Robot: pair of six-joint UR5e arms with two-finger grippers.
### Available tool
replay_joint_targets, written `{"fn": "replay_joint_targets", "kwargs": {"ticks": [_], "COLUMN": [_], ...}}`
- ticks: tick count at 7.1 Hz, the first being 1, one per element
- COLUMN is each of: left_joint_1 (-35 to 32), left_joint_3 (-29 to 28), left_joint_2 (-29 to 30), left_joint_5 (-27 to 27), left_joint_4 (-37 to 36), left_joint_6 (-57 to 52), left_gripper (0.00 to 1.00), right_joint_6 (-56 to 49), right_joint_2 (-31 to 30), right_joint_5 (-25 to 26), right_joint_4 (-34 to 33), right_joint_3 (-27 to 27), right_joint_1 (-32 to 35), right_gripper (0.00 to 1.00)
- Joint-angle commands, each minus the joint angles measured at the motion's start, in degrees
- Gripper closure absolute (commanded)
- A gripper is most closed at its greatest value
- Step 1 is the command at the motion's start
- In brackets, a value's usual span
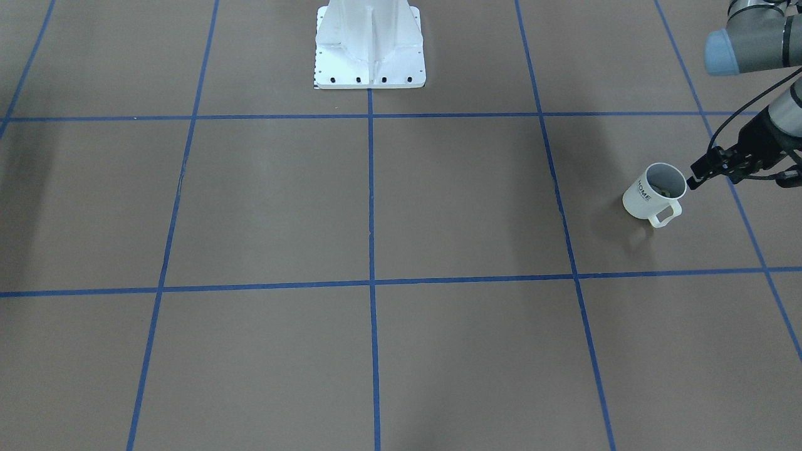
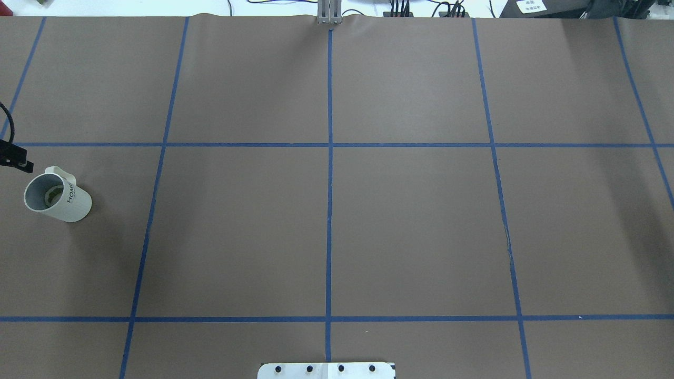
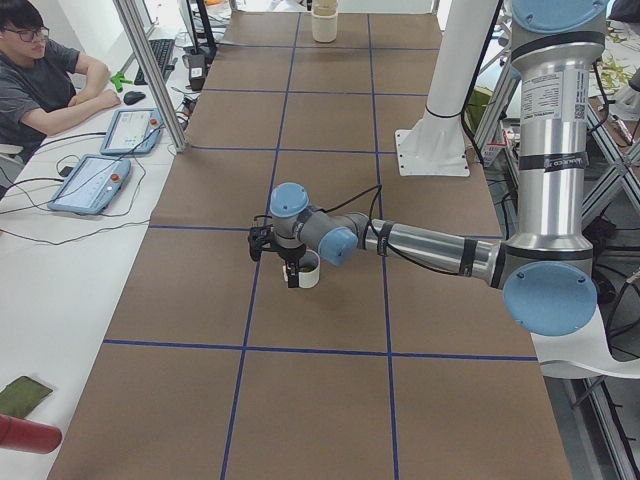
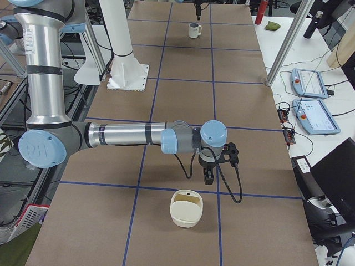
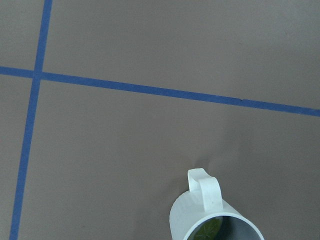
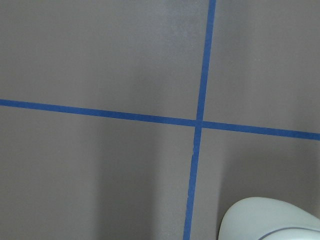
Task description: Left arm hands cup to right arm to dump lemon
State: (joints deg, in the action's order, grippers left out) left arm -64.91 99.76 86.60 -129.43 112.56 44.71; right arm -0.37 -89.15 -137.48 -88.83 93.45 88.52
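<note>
The white cup (image 1: 645, 199) with "HOME" lettering stands on the brown table at the robot's far left, handle towards the operators' side. It also shows in the overhead view (image 2: 71, 202), the left side view (image 3: 309, 268), far off in the right side view (image 4: 194, 30) and in the left wrist view (image 5: 200, 212). The yellow-green lemon (image 2: 51, 196) lies inside it (image 5: 210, 229). My left gripper (image 1: 690, 178) hangs close beside the cup's rim on the outer side (image 2: 21, 163); I cannot tell whether it is open or shut. My right gripper (image 4: 208, 178) points down at the table's other end; its state is unclear.
A cream round container (image 4: 187, 208) lies on the table just beyond the right gripper, and its edge shows in the right wrist view (image 6: 270, 220). The white robot pedestal (image 1: 369, 47) stands at mid-table. An operator (image 3: 40, 80) sits with tablets (image 3: 90, 180) alongside.
</note>
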Motion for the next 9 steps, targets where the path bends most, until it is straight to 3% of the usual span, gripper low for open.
{"fn": "replay_joint_targets", "kwargs": {"ticks": [1, 3, 4, 5, 6, 8, 9], "left_joint_1": [2.93, 4.26, 5.04, 5.57, 5.58, 5.58, 5.49], "left_joint_3": [-2.46, -2.55, -2.72, -2.73, -2.73, -2.11, -2.02], "left_joint_2": [0.06, 0.06, 0.06, 0.06, 0.06, 0.75, 1.98], "left_joint_5": [0.84, 0.76, 0.76, 0.76, 0.67, -0.03, -3.6], "left_joint_4": [2.67, 2.67, 2.49, 2.58, 2.41, 1.97, 0.23], "left_joint_6": [0.73, 0.82, 0.9, 0.99, 1.25, 6.76, 7.4], "left_gripper": [0.0, 0.0, 0.14, 0.66, 1.0, 1.0, 1.0], "right_joint_6": [-0.07, -0.07, -0.07, -0.07, -0.07, -0.07, 0.19], "right_joint_2": [0.03, 0.03, 0.03, 0.03, 0.11, 0.2, 1.33], "right_joint_5": [-0.94, -1.74, -1.83, -1.91, -2.09, -2.79, -2.97], "right_joint_4": [-0.03, -0.03, -0.03, -0.03, -0.03, -0.29, -0.12], "right_joint_3": [0.24, 0.24, 0.24, 0.33, 0.33, 3.13, 3.4], "right_joint_1": [-0.01, -0.01, -0.01, -0.01, -0.01, -0.62, -2.46], "right_gripper": [0.0, 0.0, 0.0, 0.0, 0.0, 0.0, 0.0]}}
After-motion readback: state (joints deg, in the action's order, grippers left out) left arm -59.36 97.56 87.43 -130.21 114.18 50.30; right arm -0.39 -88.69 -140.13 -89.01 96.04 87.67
